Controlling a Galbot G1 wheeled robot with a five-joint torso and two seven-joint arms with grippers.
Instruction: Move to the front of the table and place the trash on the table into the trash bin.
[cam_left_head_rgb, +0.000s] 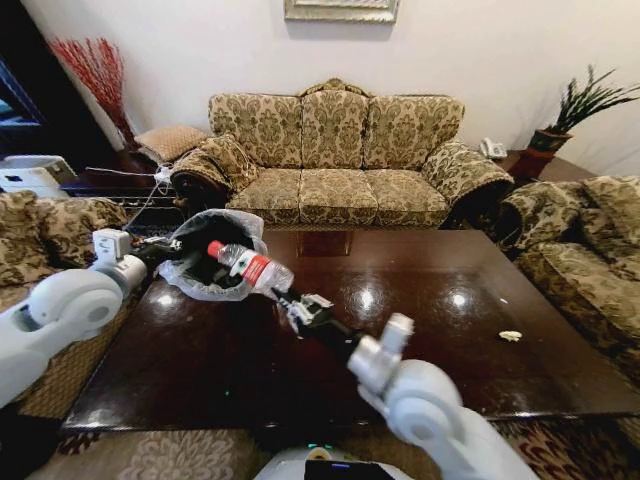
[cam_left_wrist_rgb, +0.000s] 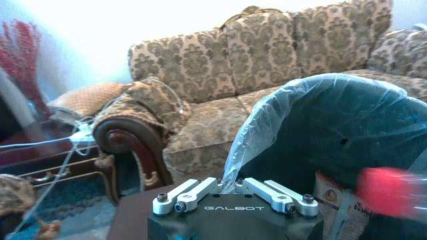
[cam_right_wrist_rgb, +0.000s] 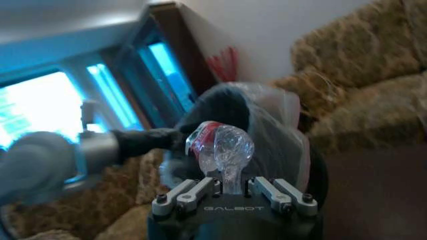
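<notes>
1. While the head view looked over the glossy dark reddish-brown wooden table (cam_left_head_rgb: 420, 340), the right gripper (cam_left_head_rgb: 283, 297) clamped the base of a small clear plastic bottle with red cap and label (cam_left_head_rgb: 250, 265), its cap pointing to ten o'clock into the round dark bin lined with a translucent white bag (cam_left_head_rgb: 205, 262). The left gripper (cam_left_head_rgb: 170, 243) pinched the bin's nine-o'clock rim, tipping its mouth towards the bottle. One crumpled white scrap (cam_left_head_rgb: 511, 336) lay near the table's three-o'clock edge.
2. From the left wrist, the left gripper (cam_left_wrist_rgb: 233, 192) closed on the liner's edge, the bin (cam_left_wrist_rgb: 320, 135) at two o'clock.
3. From the right wrist, the right gripper (cam_right_wrist_rgb: 230, 187) squeezed the bottle (cam_right_wrist_rgb: 223, 147) before the bin (cam_right_wrist_rgb: 267, 125).

One bottle (cam_left_head_rgb: 251, 266), one bin (cam_left_head_rgb: 214, 258), one scrap (cam_left_head_rgb: 510, 336)
</notes>
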